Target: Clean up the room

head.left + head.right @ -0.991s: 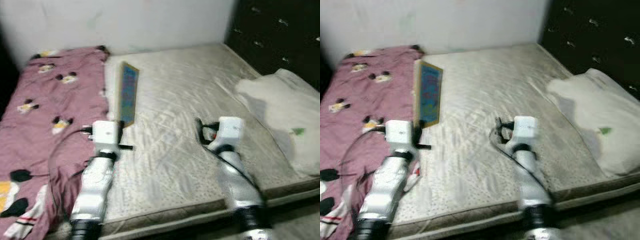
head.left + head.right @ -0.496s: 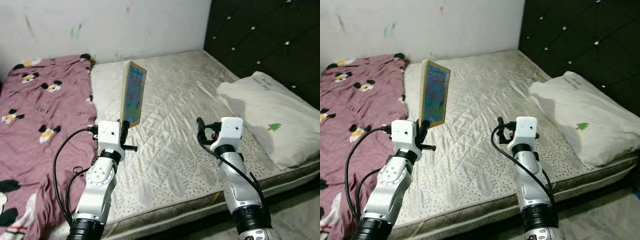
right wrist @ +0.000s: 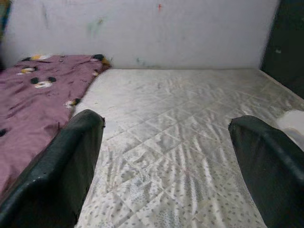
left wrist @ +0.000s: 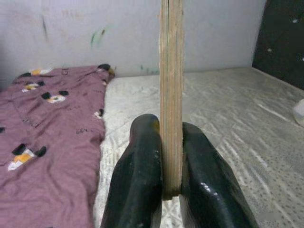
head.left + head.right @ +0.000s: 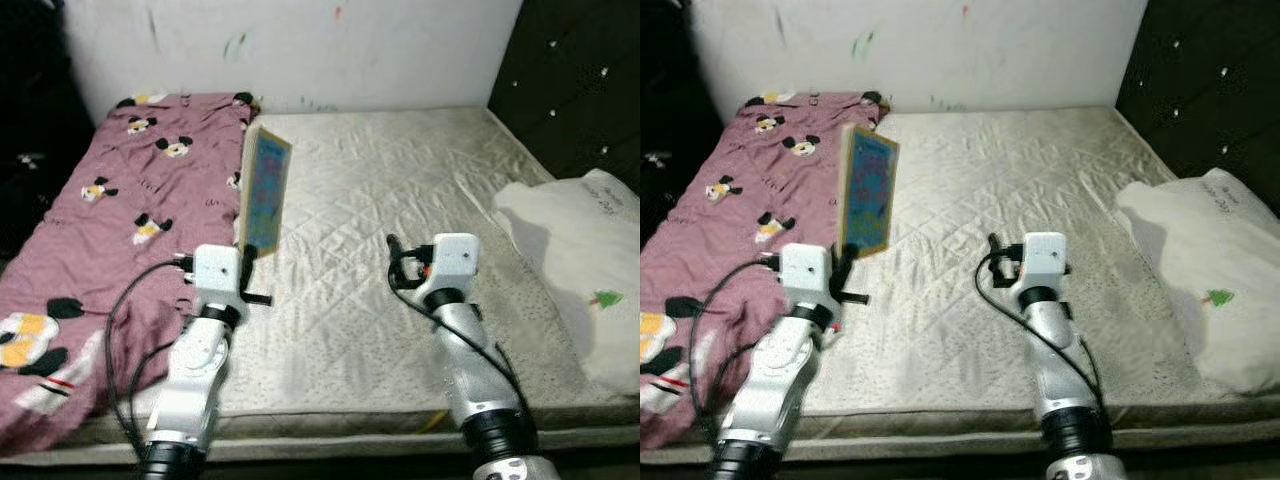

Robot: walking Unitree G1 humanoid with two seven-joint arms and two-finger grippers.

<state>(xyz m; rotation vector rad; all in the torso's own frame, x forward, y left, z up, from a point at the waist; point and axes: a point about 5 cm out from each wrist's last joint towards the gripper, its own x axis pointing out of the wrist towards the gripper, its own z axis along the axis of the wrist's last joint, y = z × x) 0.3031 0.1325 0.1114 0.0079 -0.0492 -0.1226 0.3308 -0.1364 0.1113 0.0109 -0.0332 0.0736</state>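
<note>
My left gripper (image 5: 247, 259) is shut on the lower edge of a thin wooden board (image 5: 264, 192) with a blue picture on one face. It holds the board upright above the bare mattress (image 5: 400, 200), close to the pink blanket. Seen edge-on in the left wrist view, the board (image 4: 171, 95) is clamped between the two black fingers (image 4: 137, 180). My right gripper (image 5: 394, 262) hovers over the middle of the mattress, open, with nothing between its fingers (image 3: 61, 166).
A pink blanket (image 5: 130, 200) with cartoon mice covers the left side of the bed. A white pillow (image 5: 590, 260) lies at the right edge beside a dark tufted headboard (image 5: 580, 80). A white wall (image 5: 300, 50) stands behind the bed.
The whole picture has swung, so the camera has turned; the bed now sits more to the right. Both arms keep the same poses, and the board stays in the left gripper.
</note>
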